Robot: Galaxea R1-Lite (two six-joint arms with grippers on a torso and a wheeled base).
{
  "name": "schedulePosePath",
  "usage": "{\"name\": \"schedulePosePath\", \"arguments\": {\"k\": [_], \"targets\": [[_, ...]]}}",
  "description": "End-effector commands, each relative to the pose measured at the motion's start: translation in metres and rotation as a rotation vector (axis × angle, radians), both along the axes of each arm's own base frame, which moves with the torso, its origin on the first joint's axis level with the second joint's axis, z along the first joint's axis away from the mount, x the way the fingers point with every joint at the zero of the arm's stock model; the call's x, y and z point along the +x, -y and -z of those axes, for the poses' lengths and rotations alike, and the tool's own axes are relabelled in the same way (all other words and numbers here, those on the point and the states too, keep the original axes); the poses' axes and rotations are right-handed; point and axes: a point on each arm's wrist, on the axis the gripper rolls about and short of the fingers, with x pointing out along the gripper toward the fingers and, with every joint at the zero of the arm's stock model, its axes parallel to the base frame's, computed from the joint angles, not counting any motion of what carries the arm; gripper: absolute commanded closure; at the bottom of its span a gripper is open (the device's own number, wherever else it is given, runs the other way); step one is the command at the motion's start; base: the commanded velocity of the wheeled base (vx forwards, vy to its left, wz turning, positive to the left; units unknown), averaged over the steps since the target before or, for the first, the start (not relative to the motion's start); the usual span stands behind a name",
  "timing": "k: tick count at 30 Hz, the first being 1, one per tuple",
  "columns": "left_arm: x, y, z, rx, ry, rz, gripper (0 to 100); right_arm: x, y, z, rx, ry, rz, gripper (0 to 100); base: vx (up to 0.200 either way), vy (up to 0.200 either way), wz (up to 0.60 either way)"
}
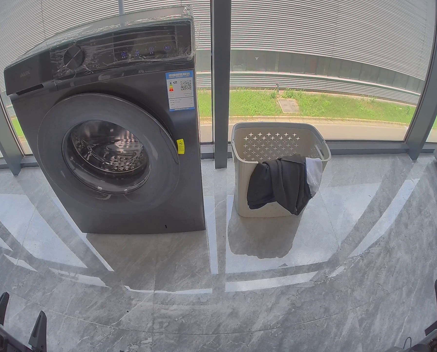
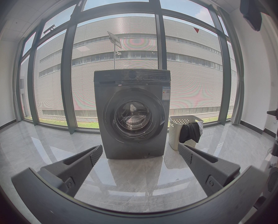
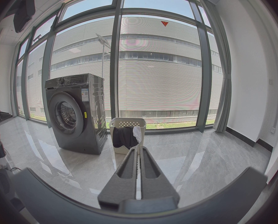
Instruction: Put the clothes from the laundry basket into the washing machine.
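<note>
Head view: your left gripper sits nearest, low left. Dark clothes drape the near rim of the laundry basket, right of the washing machine. Left wrist view: its fingers are spread, empty. Right wrist view: your right gripper is pressed closed, seemingly empty.

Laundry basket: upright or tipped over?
Upright: the laundry basket stands on its base, opening upward, dark clothes draped over its front rim.

Left gripper: dark grey wedge fingers, ribbed tips, screw holes; right gripper dark grey.
</note>
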Motion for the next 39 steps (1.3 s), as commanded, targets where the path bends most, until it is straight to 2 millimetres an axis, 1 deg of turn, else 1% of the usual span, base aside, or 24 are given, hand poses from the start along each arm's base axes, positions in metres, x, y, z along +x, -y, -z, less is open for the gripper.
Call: {"name": "schedulePosePath", "arguments": {"k": [1, 39], "targets": [[0.0001, 0.0, 0.0052, 0.0, -0.001, 0.001, 0, 0.0003, 0.0, 0.0052, 0.0, -0.004, 0.0, 100, 0.0, 0.0, 0.0], [0.0001, 0.0, 0.0052, 0.0, -0.001, -0.001, 0, 0.0004, 0.0, 0.0051, -0.002, -0.006, 0.0, 100, 0.0, 0.0, 0.0]]}}
